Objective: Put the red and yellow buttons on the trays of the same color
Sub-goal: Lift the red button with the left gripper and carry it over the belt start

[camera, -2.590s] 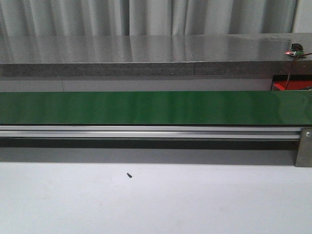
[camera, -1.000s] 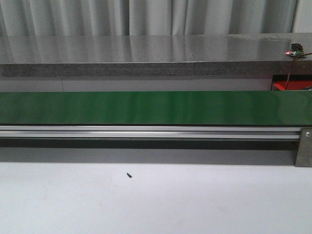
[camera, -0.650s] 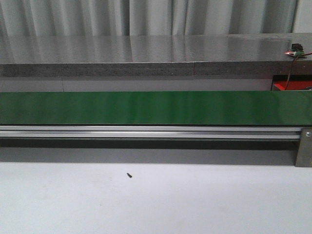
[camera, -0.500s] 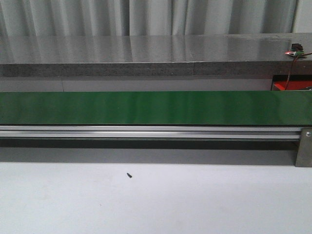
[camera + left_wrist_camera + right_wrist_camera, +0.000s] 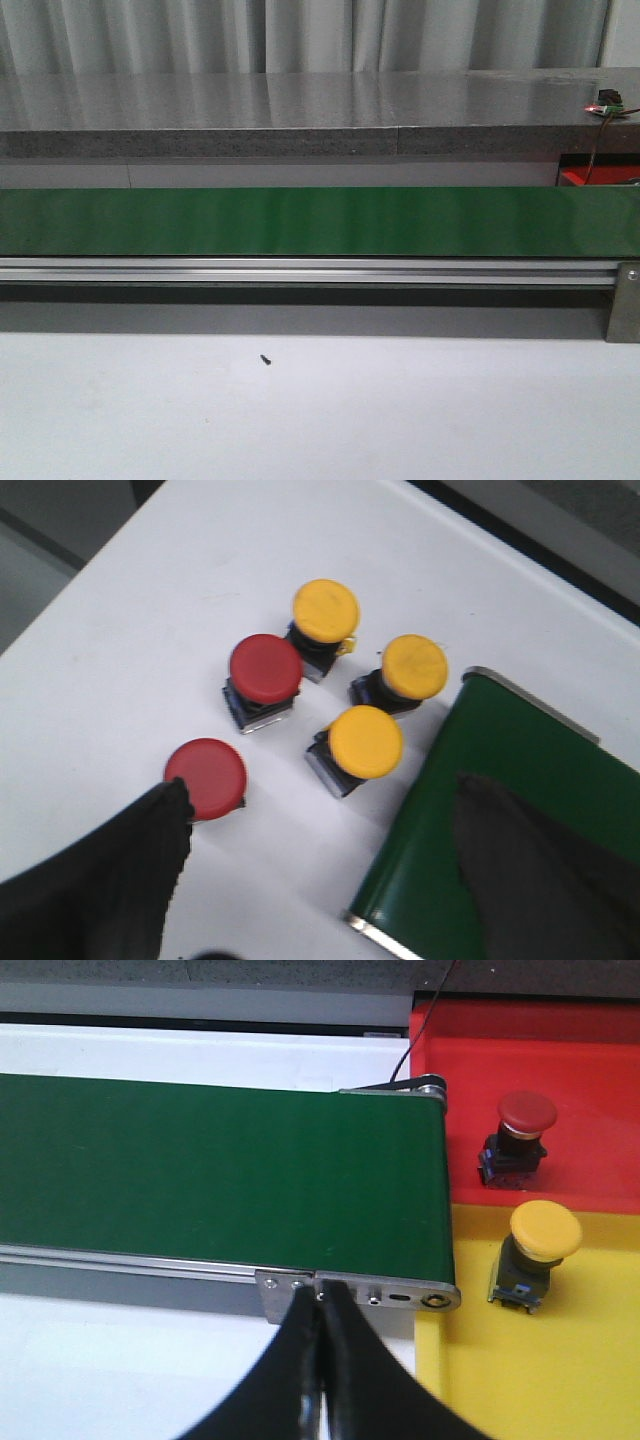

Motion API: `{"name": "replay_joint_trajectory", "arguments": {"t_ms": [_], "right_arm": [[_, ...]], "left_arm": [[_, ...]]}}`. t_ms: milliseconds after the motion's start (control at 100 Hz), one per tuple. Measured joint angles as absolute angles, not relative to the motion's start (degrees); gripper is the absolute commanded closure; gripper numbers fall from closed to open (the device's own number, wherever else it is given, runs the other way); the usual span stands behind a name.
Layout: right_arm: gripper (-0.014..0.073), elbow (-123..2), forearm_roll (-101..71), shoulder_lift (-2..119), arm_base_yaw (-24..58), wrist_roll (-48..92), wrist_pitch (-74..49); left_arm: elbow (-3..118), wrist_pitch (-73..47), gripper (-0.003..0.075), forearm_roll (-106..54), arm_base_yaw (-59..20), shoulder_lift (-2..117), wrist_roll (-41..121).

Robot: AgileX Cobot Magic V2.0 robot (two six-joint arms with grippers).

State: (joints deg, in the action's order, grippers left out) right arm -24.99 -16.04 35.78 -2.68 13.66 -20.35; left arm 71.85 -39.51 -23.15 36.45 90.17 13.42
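Note:
In the left wrist view two red buttons (image 5: 206,776) (image 5: 265,670) and three yellow buttons (image 5: 366,742) (image 5: 414,667) (image 5: 326,607) stand on the white table beside the end of the green belt (image 5: 520,780). My left gripper (image 5: 320,800) hangs open above them with nothing between its fingers; one finger (image 5: 110,870) is next to the nearer red button. In the right wrist view a red button (image 5: 525,1115) stands on the red tray (image 5: 590,1080) and a yellow button (image 5: 545,1232) on the yellow tray (image 5: 560,1360). My right gripper (image 5: 322,1305) is shut and empty over the belt's end bracket.
The green conveyor belt (image 5: 320,220) runs across the front view on an aluminium rail (image 5: 300,270), with a grey counter (image 5: 300,110) behind it. A small black screw (image 5: 265,359) lies on the white table. A corner of the red tray (image 5: 585,176) shows at the far right.

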Motion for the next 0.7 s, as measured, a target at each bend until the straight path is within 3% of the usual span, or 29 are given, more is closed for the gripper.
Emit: {"name": "replay_joint_trajectory", "arguments": {"t_ms": [700], "right_arm": [[0.0715, -25.0, -16.0, 35.8, -2.7, 13.7, -20.3]], "left_arm": [[71.6, -36.5, 0.0187, -19.1, 38.0, 103.7, 12.9]]}}
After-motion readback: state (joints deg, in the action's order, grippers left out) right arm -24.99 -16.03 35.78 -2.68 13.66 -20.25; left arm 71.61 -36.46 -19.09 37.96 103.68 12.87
